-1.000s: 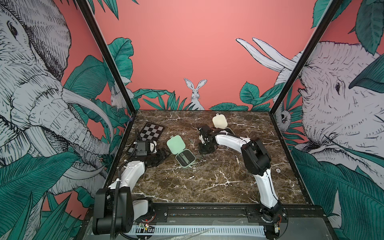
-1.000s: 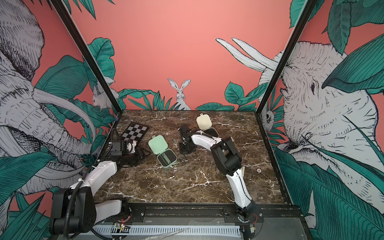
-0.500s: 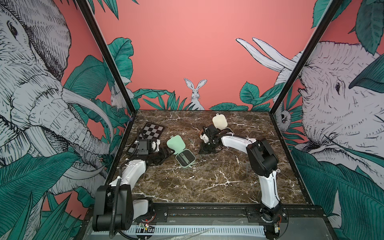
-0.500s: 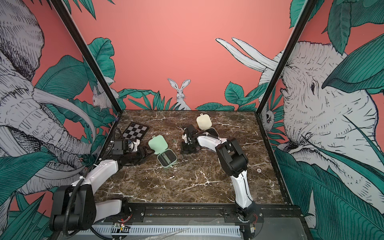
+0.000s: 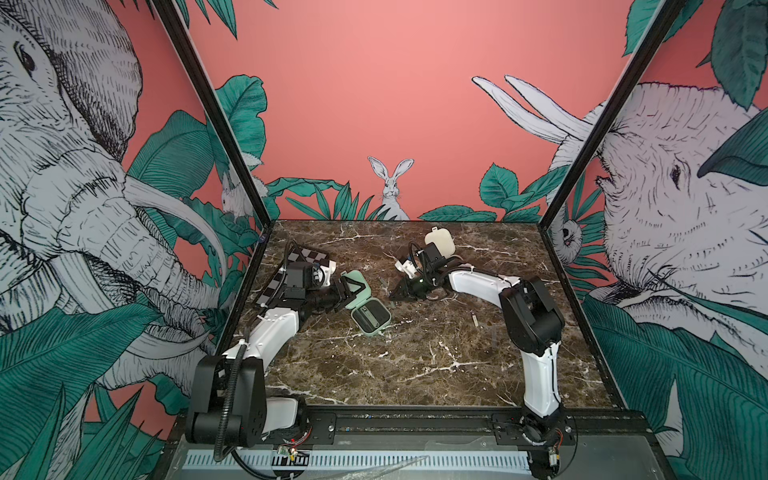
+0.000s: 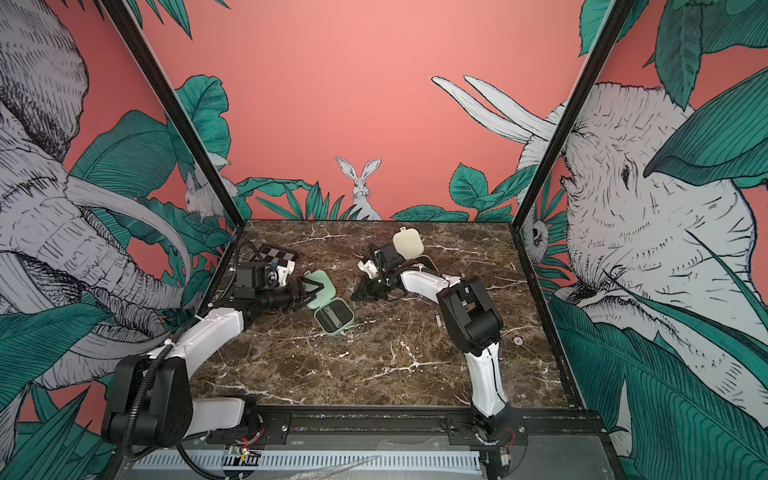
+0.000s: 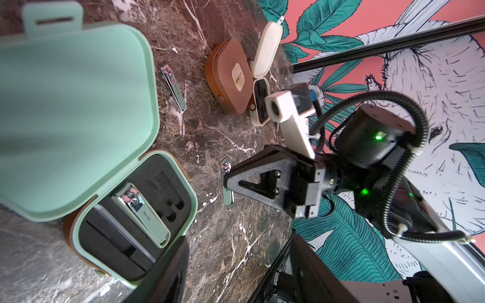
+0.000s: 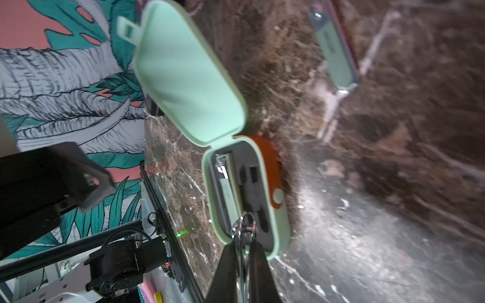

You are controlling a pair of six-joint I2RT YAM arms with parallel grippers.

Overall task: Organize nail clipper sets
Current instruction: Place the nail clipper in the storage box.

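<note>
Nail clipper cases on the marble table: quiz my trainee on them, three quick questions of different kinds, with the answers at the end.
1. True or false: the brown case lies open.
2. The right claw is: A) wide open, holding nothing; B) shut on a small metal tool; C) gripping the brown case.
3. Which two cases have their lids raised?

Key: 1 false, it is closed. 2 B. 3 the mint green case and the cream case.
</note>
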